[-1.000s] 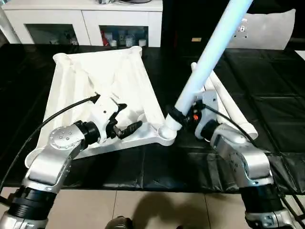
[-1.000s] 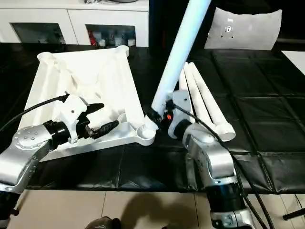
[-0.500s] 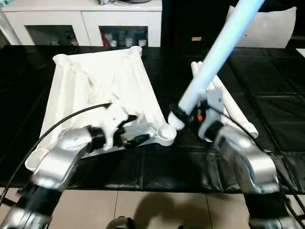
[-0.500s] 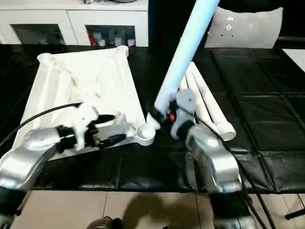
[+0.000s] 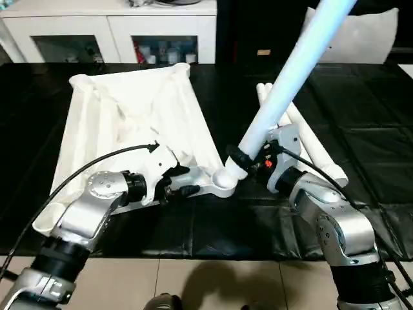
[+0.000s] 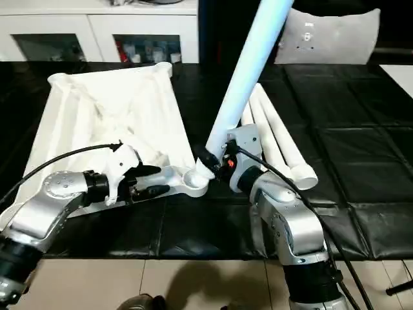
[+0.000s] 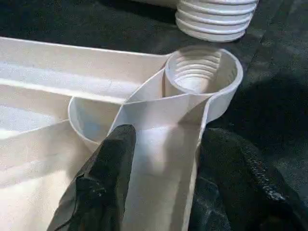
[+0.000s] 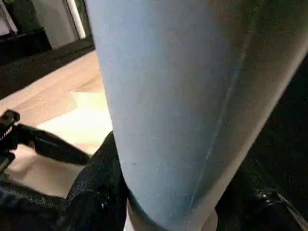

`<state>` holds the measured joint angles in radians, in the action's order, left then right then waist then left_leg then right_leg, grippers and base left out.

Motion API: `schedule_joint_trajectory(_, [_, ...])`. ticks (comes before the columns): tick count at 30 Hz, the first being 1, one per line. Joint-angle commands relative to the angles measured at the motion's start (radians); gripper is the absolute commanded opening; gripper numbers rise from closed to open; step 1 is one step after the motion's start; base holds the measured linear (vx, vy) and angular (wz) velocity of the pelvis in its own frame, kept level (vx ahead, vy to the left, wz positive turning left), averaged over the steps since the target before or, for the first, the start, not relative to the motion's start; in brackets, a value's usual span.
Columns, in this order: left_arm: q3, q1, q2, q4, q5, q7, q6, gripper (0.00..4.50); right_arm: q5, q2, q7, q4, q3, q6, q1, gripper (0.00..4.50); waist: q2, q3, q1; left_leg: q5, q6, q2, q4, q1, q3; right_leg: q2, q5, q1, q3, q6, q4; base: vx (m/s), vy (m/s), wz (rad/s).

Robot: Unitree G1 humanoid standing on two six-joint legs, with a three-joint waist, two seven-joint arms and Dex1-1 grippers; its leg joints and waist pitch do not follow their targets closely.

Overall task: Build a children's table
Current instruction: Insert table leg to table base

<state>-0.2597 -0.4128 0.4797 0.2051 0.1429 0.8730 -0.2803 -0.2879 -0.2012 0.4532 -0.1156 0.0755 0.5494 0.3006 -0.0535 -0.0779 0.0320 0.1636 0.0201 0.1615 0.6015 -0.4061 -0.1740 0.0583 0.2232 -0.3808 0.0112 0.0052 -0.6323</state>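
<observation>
Straddling the near edge of the table top (image 5: 139, 119) with the left gripper (image 5: 182, 182), black fingers (image 7: 103, 178) open astride the white rim wall just beside the threaded corner socket (image 7: 202, 72). Clamping the raised leg (image 5: 290, 71) with the right gripper (image 5: 240, 157), fingers wrapping its thick lower end, threaded tip hanging just above and beside that same corner socket, not yet seated. Leaning up and away from the socket toward the far right, the raised leg tilting rather than standing upright.

Lying underside up on the black mat (image 5: 361, 110), the table top showing its X-ribs and round sockets at the corners, near corner closest to both grippers. Resting side by side on the mat just beyond the right gripper, the spare legs (image 6: 277, 139), touching one another, wide ends pointing toward the near right.

Covering the work surface, the mat showing square creases. Edging the near side of the mat, pale floor tiles (image 5: 193, 284). Standing far beyond the table top, a white cabinet (image 5: 110, 29) with glass doors and small items inside; leaning to the far right of it, a white panel (image 6: 329, 39).
</observation>
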Motion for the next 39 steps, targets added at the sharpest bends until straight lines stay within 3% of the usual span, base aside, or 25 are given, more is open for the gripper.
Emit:
schedule_joint_trajectory(1, [-0.003, -0.021, -0.001, 0.004, -0.008, 0.002, 0.003, 2.33, -0.012, -0.006, -0.008, -0.031, -0.004, 0.02, -0.009, 1.91, -0.014, 0.074, -0.004, 0.244, 0.046, 0.054, -0.076, 0.041, 0.023, 0.065, 0.051, 0.026, -0.031, -0.229, 0.071, 0.0, 0.0, 0.0])
schedule_joint_trajectory(7, [-0.011, -0.026, 0.003, 0.03, -0.035, 0.008, 0.027, 1.93, -0.022, -0.015, 0.011, -0.043, 0.004, 0.038, -0.016, 1.91, -0.009, 0.075, -0.004, 0.236, 0.04, 0.054, -0.075, 0.039, 0.023, 0.067, 0.062, 0.026, -0.032, -0.227, 0.073, 0.0, 0.0, 0.0])
schedule_joint_trajectory(14, [-0.019, -0.017, 0.014, 0.027, -0.045, 0.023, 0.024, 1.22, -0.024, -0.004, -0.008, -0.053, -0.012, 0.044, -0.021, 1.91, -0.013, 0.074, -0.005, 0.247, 0.044, 0.055, -0.077, 0.04, 0.023, 0.066, 0.065, 0.024, -0.032, -0.23, 0.073, 0.0, 0.0, 0.0])
schedule_joint_trajectory(15, [-0.017, -0.017, 0.014, 0.03, -0.047, 0.027, 0.026, 1.22, -0.026, 0.003, -0.014, -0.06, -0.013, 0.046, -0.025, 1.91, -0.022, 0.073, -0.005, 0.263, 0.05, 0.055, -0.078, 0.041, 0.025, 0.066, 0.07, 0.023, -0.031, -0.228, 0.074, 0.0, 0.0, 0.0])
schedule_joint_trajectory(18, [-0.019, -0.017, 0.016, 0.031, -0.051, 0.037, 0.027, 0.9, -0.029, 0.01, -0.02, -0.064, -0.012, 0.045, -0.029, 1.91, -0.017, 0.076, -0.004, 0.255, 0.048, 0.055, -0.077, 0.041, 0.024, 0.067, 0.059, 0.026, -0.032, -0.227, 0.073, 0.0, 0.0, 0.0])
schedule_joint_trajectory(24, [-0.027, -0.018, 0.02, 0.039, -0.057, 0.056, 0.047, 0.38, -0.022, 0.005, -0.005, -0.054, 0.011, 0.032, -0.03, 1.91, -0.017, 0.079, -0.004, 0.243, 0.045, 0.055, -0.076, 0.04, 0.024, 0.068, 0.062, 0.027, -0.031, -0.23, 0.072, 0.0, 0.0, 0.0])
schedule_joint_trajectory(28, [0.002, -0.013, 0.009, 0.024, -0.029, 0.056, 0.044, 0.11, -0.037, -0.004, 0.017, -0.066, 0.007, 0.031, -0.027, 1.91, -0.013, 0.081, -0.003, 0.236, 0.042, 0.055, -0.075, 0.04, 0.022, 0.068, 0.069, 0.026, -0.032, -0.229, 0.073, 0.0, 0.0, 0.0])
schedule_joint_trajectory(32, [0.014, -0.001, 0.014, 0.0, -0.004, 0.076, -0.015, 0.09, -0.044, -0.005, 0.018, -0.07, 0.007, 0.051, -0.027, 1.91, -0.01, 0.084, -0.001, 0.202, 0.028, 0.054, -0.072, 0.037, 0.021, 0.068, 0.036, 0.028, -0.031, -0.239, 0.069, 0.0, 0.0, 0.0])
schedule_joint_trajectory(34, [0.011, 0.004, 0.02, -0.007, 0.007, 0.097, -0.027, 0.38, -0.054, -0.002, 0.023, -0.065, 0.004, 0.053, -0.026, 1.91, -0.007, 0.082, -0.001, 0.198, 0.023, 0.054, -0.071, 0.037, 0.02, 0.069, 0.043, 0.027, -0.031, -0.239, 0.07, 0.0, 0.0, 0.0])
schedule_joint_trajectory(37, [0.009, 0.002, 0.019, 0.002, 0.002, 0.097, -0.027, 0.48, -0.056, 0.011, 0.015, -0.058, -0.004, 0.03, -0.019, 1.91, -0.012, 0.081, -0.001, 0.207, 0.021, 0.054, -0.072, 0.038, 0.02, 0.07, 0.068, 0.025, -0.032, -0.236, 0.072, 0.0, 0.0, 0.0])
schedule_joint_trajectory(39, [0.008, -0.001, 0.018, 0.01, 0.0, 0.097, -0.024, 0.86, -0.058, 0.029, -0.006, -0.056, -0.018, 0.013, -0.015, 1.91, -0.012, 0.079, -0.002, 0.214, 0.024, 0.055, -0.073, 0.038, 0.021, 0.069, 0.075, 0.025, -0.032, -0.231, 0.072, 0.0, 0.0, 0.0])
